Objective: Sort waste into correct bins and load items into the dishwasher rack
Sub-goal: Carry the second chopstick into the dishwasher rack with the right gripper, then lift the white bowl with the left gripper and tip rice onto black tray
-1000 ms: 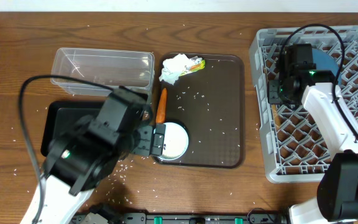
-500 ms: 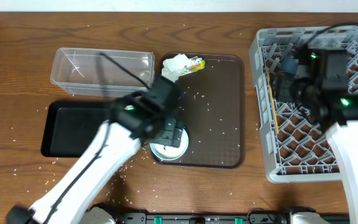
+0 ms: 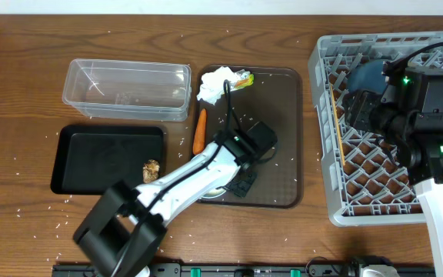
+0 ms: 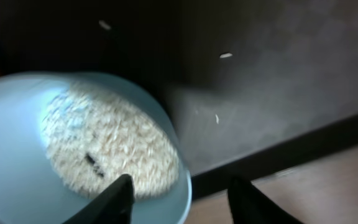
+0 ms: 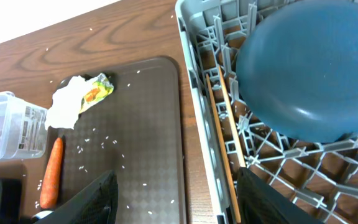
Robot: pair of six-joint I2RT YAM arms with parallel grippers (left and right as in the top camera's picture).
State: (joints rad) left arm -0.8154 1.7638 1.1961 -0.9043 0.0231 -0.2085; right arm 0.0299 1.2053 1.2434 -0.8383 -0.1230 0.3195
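Left tool (image 4: 180, 182) apart, straddling white bowl (image 4: 36, 130) rim, 6 o'clock on brown tray (image 4: 272, 87). Right tool (image 5: 178, 179) apart, empty, over rack (image 5: 193, 93) 9 o'clock edge; dark-blue bowl (image 5: 309, 68) at 12.

Crumpled napkin (image 3: 215, 83), carrot (image 3: 199, 131) just below. White bowl (image 4: 11, 155) holds rice (image 4: 110, 143). Scrap (image 3: 151, 171) in black tray (image 3: 98, 158) – clear tub (image 3: 127, 108) beside. Blue bowl (image 5: 303, 68), chopsticks (image 5: 225, 140) in rack (image 5: 194, 74).

There is one clear tub (image 3: 127, 88), one black tray (image 3: 102, 158), one brown serving tray (image 3: 275, 154) and one grey rack (image 3: 323, 138). Two bowls show: a dark-blue bowl (image 5: 303, 74) and a pale bowl (image 4: 11, 155). There is one carrot (image 3: 199, 131), one crumpled napkin (image 3: 215, 83) and one food scrap (image 3: 151, 171).
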